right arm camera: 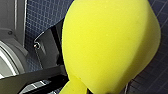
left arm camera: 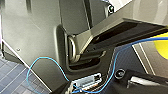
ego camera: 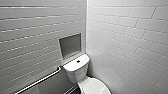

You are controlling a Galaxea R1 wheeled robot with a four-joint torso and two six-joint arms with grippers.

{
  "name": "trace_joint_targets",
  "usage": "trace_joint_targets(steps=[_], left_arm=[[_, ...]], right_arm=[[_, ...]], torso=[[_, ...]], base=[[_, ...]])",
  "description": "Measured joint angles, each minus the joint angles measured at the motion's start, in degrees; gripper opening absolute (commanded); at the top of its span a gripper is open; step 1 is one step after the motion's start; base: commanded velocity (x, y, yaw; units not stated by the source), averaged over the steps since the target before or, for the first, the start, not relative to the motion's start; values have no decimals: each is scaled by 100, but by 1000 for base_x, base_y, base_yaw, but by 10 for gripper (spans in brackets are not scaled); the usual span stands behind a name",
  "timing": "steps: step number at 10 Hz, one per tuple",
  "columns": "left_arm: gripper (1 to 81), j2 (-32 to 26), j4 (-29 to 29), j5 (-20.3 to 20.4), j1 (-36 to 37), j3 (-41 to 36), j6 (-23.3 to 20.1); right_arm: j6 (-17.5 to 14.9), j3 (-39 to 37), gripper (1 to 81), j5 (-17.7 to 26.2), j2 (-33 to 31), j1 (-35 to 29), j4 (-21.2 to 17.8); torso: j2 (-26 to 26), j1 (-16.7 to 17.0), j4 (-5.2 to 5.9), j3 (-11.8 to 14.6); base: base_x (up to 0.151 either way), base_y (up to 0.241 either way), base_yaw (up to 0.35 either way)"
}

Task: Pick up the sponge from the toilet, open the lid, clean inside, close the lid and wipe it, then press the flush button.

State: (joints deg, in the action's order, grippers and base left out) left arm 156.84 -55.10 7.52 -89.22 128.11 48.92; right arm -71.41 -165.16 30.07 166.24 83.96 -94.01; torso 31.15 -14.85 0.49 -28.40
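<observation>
Sponge (right arm camera: 110, 42), one only and bright yellow, is bulging out of the right pincer (right arm camera: 63, 75), which is clenching on its narrow end. One dark glossy finger (right arm camera: 48, 47) is showing just beside the sponge's flank. Beyond the pincer and its load, dark blue floor (right arm camera: 42, 22) of small square tiles is spreading. A sliver of the same sponge is showing past the left pincer (left arm camera: 147, 80), apart from it. Whether that pincer is released or clenched I cannot tell. One thin blue cable (left arm camera: 47, 60) is looping across the robot's grey body near it.

In the head view one toilet (ego camera: 76, 72) is standing in the corner where two white-tiled walls (ego camera: 125, 37) are meeting. Its one lid (ego camera: 96, 87) is lying flat over the bowl. One flush button (ego camera: 78, 61) is sitting in the middle of the tank top. Beside the tank one square recessed niche (ego camera: 70, 45) is opening in the wall, and below it one metal grab rail (ego camera: 41, 80) is running on a slant. How far the toilet is standing from either pincer cannot be told.
</observation>
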Motion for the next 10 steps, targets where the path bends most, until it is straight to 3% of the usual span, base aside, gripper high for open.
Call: trace_joint_targets(steps=[3, 7, 10], left_arm=[[811, 38, 0, -2, 9, 63, 0], [811, 46, 0, 0, 11, 96, 0], [811, 90, 15, -2, -38, 221, 2]], right_arm=[[-17, -6, 10, -9, 35, -2, 30], [-20, -11, 10, -9, 46, -26, 68], [-20, -26, 10, -390, 134, 6, 112]], torso=[[-610, 389, 0, 48], [-1423, 918, 0, 595], [-1576, 1032, 0, 695]], base=[[0, 0, 0], [0, 0, 0], [0, 0, 0]])
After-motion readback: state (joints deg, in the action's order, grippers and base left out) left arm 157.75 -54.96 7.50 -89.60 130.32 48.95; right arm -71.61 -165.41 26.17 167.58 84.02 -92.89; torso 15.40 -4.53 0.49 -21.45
